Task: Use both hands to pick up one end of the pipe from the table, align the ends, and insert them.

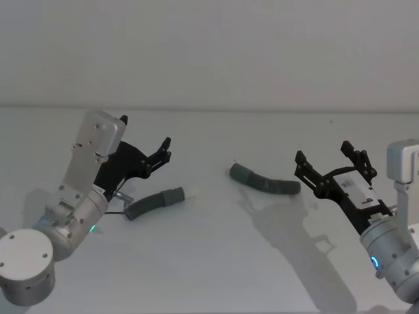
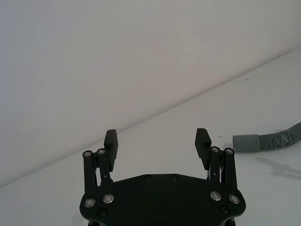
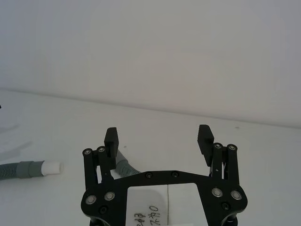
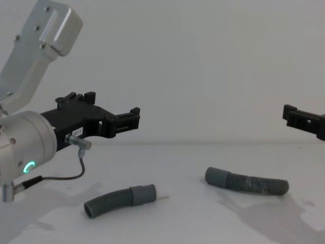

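Note:
The pipe lies on the white table as two separate corrugated pieces. The left piece ends in a grey cuff with a white tip that faces right. The right piece has a plain grey cuff facing left. A gap of bare table separates the two ends. My left gripper hovers open just behind and above the left piece. To the right of the right piece, my right gripper hangs open above the table. Neither holds anything.
A thin cable and metal fitting hang from the left wrist near the left piece's tail. The table meets a plain pale wall at the back. Bare surface lies in front of both pieces.

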